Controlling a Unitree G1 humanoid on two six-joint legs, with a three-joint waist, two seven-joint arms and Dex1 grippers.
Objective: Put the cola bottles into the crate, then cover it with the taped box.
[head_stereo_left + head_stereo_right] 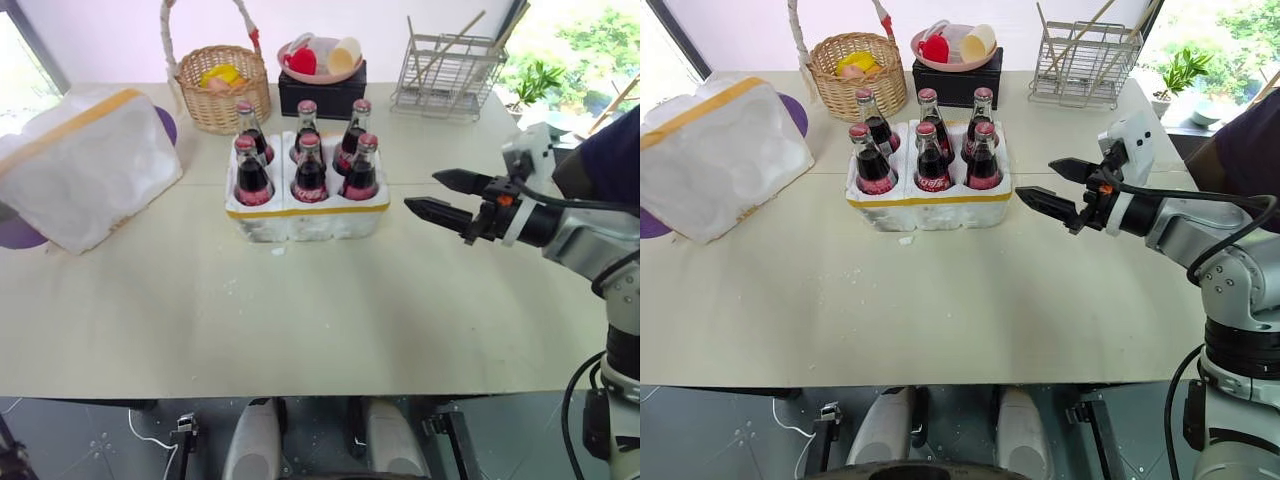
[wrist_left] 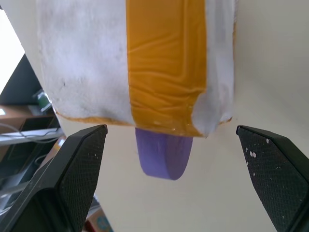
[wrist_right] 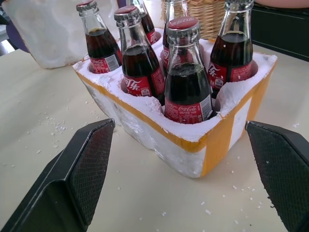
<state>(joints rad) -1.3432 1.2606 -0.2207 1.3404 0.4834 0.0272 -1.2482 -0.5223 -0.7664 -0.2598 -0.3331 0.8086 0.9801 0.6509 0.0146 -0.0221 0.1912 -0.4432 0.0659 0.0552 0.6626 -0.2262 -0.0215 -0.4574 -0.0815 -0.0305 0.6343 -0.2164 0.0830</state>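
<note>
All six cola bottles [image 1: 307, 160] stand upright in the crate [image 1: 306, 212] at mid-table. The taped box [image 1: 85, 165] lies tilted at the table's left, long axis apparently running left–right. Both the left gripper [image 2: 169, 145] and right gripper [image 1: 445, 196] are spread, empty. Risk: the box, lowered askew, catches a red cap and tips bottles — or slips from smooth styrofoam.

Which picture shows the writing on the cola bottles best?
The right wrist view: the cola bottles stand close up in the crate, so the white script on their red labels reads clearly. The two eye views show all six from above, labels tiny. The left wrist view faces the taped box.
</note>
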